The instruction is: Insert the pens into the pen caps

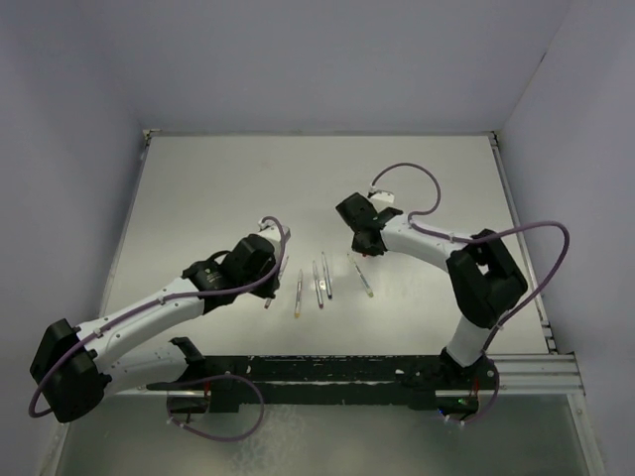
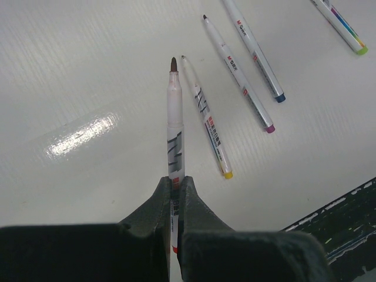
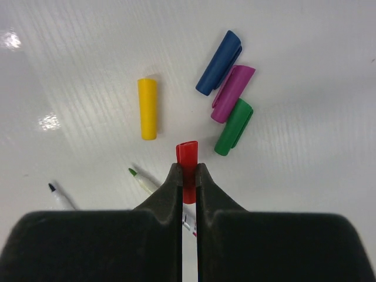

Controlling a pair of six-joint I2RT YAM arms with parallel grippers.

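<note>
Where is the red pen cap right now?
In the right wrist view, the red cap is pinched in the right gripper, low in the middle, between the yellow cap on its left and the green cap on its right.

The left gripper (image 2: 175, 187) hides the rear of the held pen (image 2: 175, 117), and the right gripper (image 3: 187, 175) hides the lower half of the red cap (image 3: 187, 153) and the barrels of a green-tipped pen (image 3: 143, 181) and a dark-tipped pen (image 3: 59, 197).

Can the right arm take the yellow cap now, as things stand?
Probably not yet. The yellow cap lies free just ahead with nothing over it, but the right gripper is shut on the red cap.
</note>
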